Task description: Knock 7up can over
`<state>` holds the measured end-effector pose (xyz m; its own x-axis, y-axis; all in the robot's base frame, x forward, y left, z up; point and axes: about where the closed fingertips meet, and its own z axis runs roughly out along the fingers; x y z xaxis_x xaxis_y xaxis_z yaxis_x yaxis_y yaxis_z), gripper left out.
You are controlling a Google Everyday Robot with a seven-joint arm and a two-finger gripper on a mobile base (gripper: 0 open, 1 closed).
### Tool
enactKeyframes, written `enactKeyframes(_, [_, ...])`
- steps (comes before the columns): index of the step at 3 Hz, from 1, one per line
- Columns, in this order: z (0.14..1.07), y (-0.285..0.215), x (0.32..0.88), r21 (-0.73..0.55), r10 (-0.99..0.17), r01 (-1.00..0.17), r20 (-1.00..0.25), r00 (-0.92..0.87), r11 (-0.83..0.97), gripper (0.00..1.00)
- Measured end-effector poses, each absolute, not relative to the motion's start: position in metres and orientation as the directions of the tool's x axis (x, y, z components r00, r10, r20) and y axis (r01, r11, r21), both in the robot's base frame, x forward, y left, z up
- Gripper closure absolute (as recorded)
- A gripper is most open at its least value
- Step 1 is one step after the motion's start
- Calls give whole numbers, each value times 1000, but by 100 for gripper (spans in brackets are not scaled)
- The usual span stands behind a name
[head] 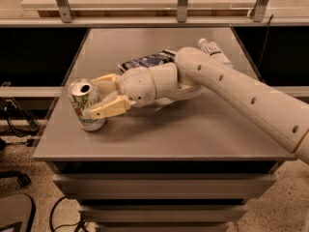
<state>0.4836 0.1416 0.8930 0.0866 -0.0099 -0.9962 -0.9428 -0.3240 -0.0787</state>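
End effector lies low over counter nr front-left corner, fingers closing on the can, for a grab, not a side shove. Can stands just left of it, seems to lean a bit left, its right side btwn the fingers, front finger touching. Bag & bottle sit behind the arm, apart from can

7up can front-left on table, gripper at its right, snack bag behind, bottle back right
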Motion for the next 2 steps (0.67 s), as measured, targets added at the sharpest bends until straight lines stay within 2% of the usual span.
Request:
enactKeyframes(1, [894, 142, 484, -79, -11, -942, -996, 87, -327, 88])
enactKeyframes(2, [893, 132, 487, -74, -35, -947, -995, 89, -312, 100])
